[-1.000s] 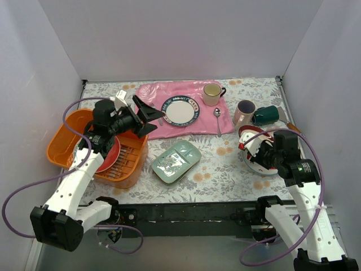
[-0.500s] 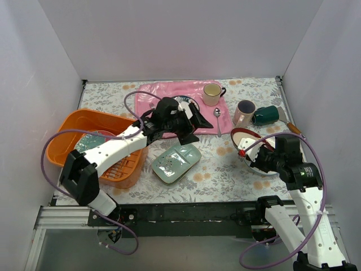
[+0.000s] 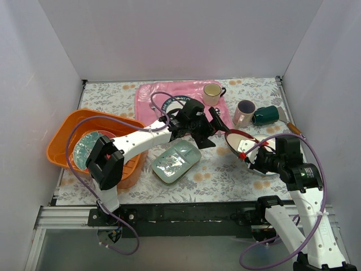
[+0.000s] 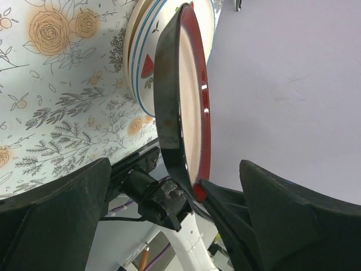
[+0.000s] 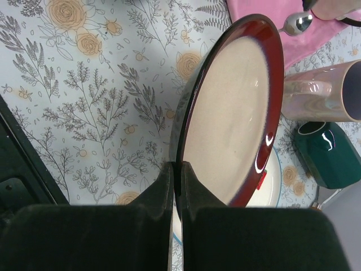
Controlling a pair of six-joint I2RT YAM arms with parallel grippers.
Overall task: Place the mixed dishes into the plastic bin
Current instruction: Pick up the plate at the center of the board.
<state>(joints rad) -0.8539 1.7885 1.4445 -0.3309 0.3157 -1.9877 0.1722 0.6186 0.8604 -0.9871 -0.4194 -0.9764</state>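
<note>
Maroon-rimmed cream plate stands steeply tilted, rim pinched by right gripper; left gripper spread wide, facing the plate's edge; contact not discernible.

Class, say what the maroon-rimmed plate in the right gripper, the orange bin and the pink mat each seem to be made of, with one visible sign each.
The maroon-rimmed plate: probably glazed ceramic, perhaps melamine; glossy rim with sharp highlights, duller cream centre.
The orange bin: moulded plastic, smooth with a slight sheen; rounded corners, even colour.
The pink mat: thin plastic sheet, shiny; soft, uneven outline.
</note>
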